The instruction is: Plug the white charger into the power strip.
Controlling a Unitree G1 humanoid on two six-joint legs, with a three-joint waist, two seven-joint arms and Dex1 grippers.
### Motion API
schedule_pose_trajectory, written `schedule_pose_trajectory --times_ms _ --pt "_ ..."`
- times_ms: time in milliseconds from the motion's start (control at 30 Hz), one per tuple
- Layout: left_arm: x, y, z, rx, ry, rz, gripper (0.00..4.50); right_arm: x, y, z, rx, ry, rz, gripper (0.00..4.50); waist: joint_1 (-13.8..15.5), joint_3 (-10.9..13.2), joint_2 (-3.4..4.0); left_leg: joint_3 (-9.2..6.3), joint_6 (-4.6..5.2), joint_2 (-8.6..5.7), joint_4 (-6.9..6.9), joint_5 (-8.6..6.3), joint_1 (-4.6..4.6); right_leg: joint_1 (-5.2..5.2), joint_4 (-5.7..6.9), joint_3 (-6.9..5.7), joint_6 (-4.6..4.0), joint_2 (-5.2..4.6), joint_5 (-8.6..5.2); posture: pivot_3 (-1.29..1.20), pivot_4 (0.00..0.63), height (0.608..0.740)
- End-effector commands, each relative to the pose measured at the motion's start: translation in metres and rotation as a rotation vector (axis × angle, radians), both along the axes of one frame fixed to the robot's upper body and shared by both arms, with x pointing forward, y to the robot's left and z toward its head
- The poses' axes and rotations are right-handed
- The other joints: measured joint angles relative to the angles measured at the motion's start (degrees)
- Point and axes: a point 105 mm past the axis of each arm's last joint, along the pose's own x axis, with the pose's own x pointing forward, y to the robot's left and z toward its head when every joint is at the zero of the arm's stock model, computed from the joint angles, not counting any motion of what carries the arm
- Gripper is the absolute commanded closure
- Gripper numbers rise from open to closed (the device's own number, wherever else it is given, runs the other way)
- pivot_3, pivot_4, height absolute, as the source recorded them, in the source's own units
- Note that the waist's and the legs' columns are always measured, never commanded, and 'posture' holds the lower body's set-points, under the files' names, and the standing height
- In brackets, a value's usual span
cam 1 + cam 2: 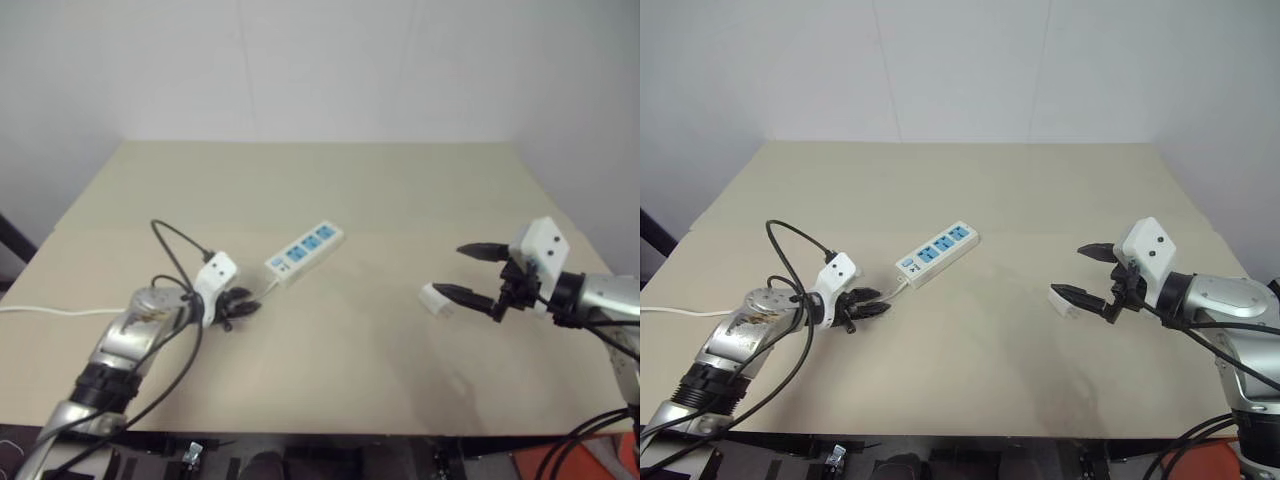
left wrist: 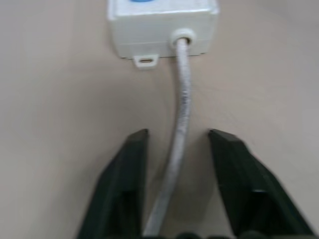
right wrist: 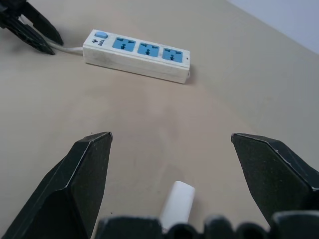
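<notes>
The power strip [image 1: 305, 252], a long white bar with three blue sockets and a blue switch, lies slantwise on the tan table left of centre. Its white cord [image 2: 182, 99] leaves the near end and runs between the fingers of my left gripper [image 1: 240, 305]. That gripper sits low at the table just short of the strip, its jaws narrowly apart, a small gap showing on each side of the cord. The white charger [image 1: 436, 300] lies on its side on the table at the right. My right gripper [image 1: 446, 270] hovers over it, open wide, holding nothing.
The table [image 1: 330, 190] has its front edge close to me, and a white wall stands behind its far edge. The strip's cord [image 1: 40, 311] trails off to the left edge. Bare tabletop lies between the strip and the charger.
</notes>
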Motion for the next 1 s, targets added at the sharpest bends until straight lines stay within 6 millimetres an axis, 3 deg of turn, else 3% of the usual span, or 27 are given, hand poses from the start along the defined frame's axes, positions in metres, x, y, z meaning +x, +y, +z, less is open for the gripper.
schedule_pose_trajectory --times_ms 33,100,200,333,367,433,533,600,767,867,1000 --pt "-0.003 0.004 -0.007 0.006 0.029 0.002 4.03 -0.004 0.001 0.013 -0.01 -0.043 0.015 0.0 0.0 0.0 0.0 0.0 0.0 0.0 0.01 0.0 0.01 0.0 0.01 0.0 0.0 0.0 0.0 0.0 0.15 0.74" --pt "-0.005 0.006 -0.004 -0.012 0.021 0.003 4.47 -0.003 0.002 0.012 -0.008 -0.041 0.019 0.0 0.0 0.0 0.0 0.0 0.0 0.0 0.01 0.0 0.0 0.0 0.02 0.0 0.01 0.0 0.0 0.0 0.15 0.74" --pt "-0.017 0.008 0.005 -0.054 -0.006 -0.017 4.47 -0.002 0.003 0.01 -0.006 -0.033 0.014 0.0 -0.5 0.0 0.0 0.01 0.01 0.02 0.0 0.0 -0.02 -0.04 -0.01 0.03 0.01 0.01 0.0 0.0 0.15 0.74" --pt "-0.051 0.02 0.014 -0.067 -0.024 -0.098 4.47 -0.004 0.005 0.007 0.002 -0.024 0.022 0.0 -1.1 0.0 0.0 0.01 0.02 0.07 -0.08 -0.02 -0.04 -0.09 -0.07 0.09 0.02 0.01 -0.02 0.0 0.15 0.74" --pt "-0.062 0.025 0.015 -0.058 -0.011 -0.124 3.9 -0.004 0.005 0.006 0.003 -0.02 0.022 0.0 -1.2 0.0 0.01 0.01 0.02 0.07 -0.09 -0.02 -0.05 -0.11 -0.08 0.08 0.03 0.0 -0.02 0.0 0.15 0.74" --pt "-0.081 0.031 0.018 -0.043 -0.005 -0.173 3.32 -0.005 0.006 0.004 0.004 -0.015 0.023 0.0 -1.3 0.0 0.01 0.01 0.02 0.11 -0.13 -0.02 -0.1 -0.2 -0.12 0.09 0.02 0.0 -0.03 0.0 0.15 0.74" --pt "-0.089 0.034 0.025 -0.045 -0.024 -0.19 2.35 -0.004 0.006 0.004 0.006 -0.013 0.024 0.0 -0.3 0.1 0.04 0.03 0.03 0.06 -0.14 -0.02 -0.1 -0.17 -0.13 0.05 0.02 -0.07 -0.03 0.0 0.15 0.74" --pt "-0.087 0.028 0.036 -0.093 -0.079 -0.19 1.75 -0.004 0.007 0.004 0.006 -0.012 0.026 0.0 0.3 0.1 0.04 0.03 0.02 0.04 -0.11 -0.02 -0.06 -0.09 -0.14 0.01 0.02 -0.07 -0.03 0.0 0.15 0.74" --pt "-0.057 0.003 0.056 -0.204 -0.337 -0.106 0.13 -0.002 0.009 0.005 0.012 -0.016 0.027 0.0 0.9 0.1 0.05 0.01 0.02 0.02 0.01 -0.01 -0.04 -0.01 -0.12 -0.03 0.04 -0.05 -0.01 0.0 0.15 0.74" --pt "-0.04 -0.01 0.054 -0.24 -0.446 -0.038 0.03 -0.003 0.01 0.006 0.018 -0.02 0.027 0.0 0.8 0.1 0.03 0.02 0.02 0.01 0.01 -0.02 -0.06 -0.01 -0.13 -0.01 0.04 -0.05 0.01 0.0 0.15 0.74" --pt "-0.033 -0.026 0.037 -0.261 -0.434 -0.031 0.03 -0.004 0.011 0.009 0.025 -0.031 0.021 0.0 0.3 0.1 0.03 0.04 0.02 0.01 -0.01 -0.02 -0.07 -0.03 -0.14 0.04 0.04 -0.05 0.02 0.0 0.15 0.74"
